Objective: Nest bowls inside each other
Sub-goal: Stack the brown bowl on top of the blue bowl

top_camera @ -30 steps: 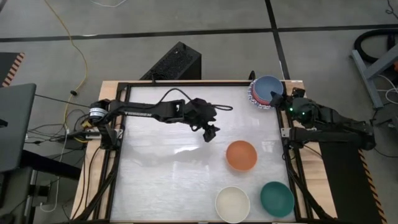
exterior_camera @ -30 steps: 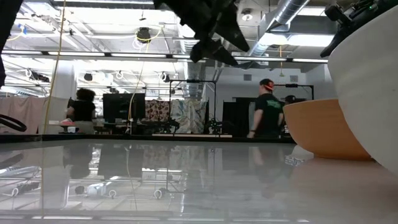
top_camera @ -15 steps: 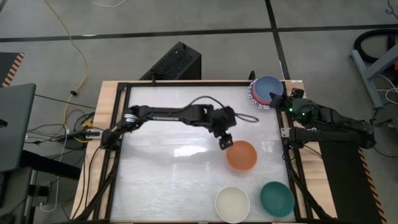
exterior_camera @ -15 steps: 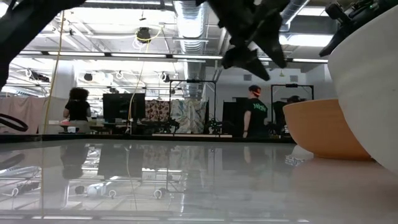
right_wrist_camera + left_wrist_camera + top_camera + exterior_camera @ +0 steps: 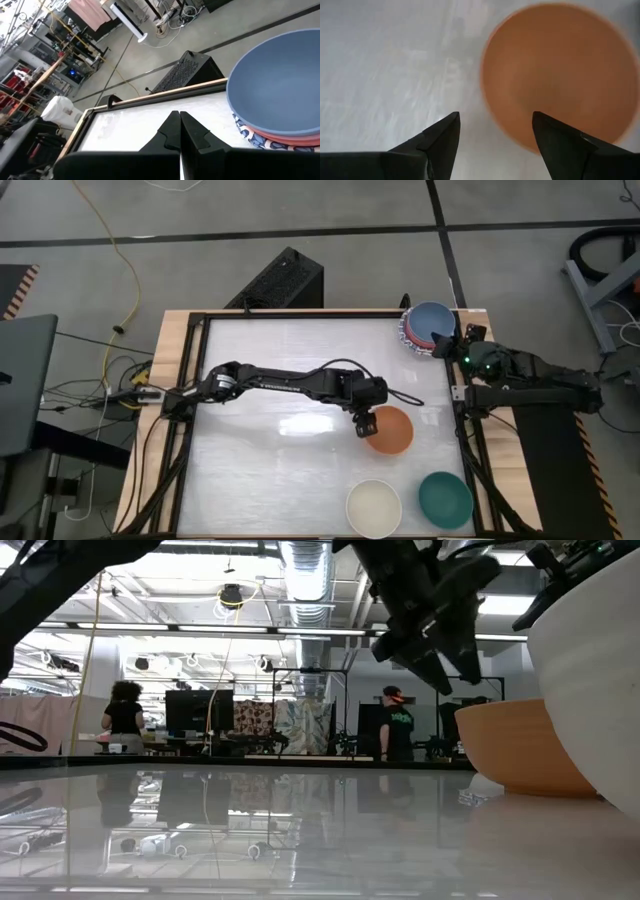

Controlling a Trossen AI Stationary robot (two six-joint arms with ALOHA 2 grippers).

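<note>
An orange bowl [image 5: 389, 430] sits upright on the table right of centre. My left gripper [image 5: 366, 425] hovers open just above its left rim [image 5: 490, 95], touching nothing. A cream bowl [image 5: 374, 506] and a teal bowl [image 5: 445, 499] stand near the front edge. A stack of bowls with a blue one on top [image 5: 430, 325] stands at the far right corner; a pink one and a blue-patterned one [image 5: 255, 137] show under it. My right gripper [image 5: 180, 131] is shut and idle next to that stack.
The table's left half [image 5: 260, 470] is bare white surface. A black frame [image 5: 300, 316] runs round the table. People stand in the room beyond the table [image 5: 398, 735].
My left gripper has moved toward the table's right edge and down, from the far middle to the orange bowl's left rim, staying open. The bowls have kept their places.
</note>
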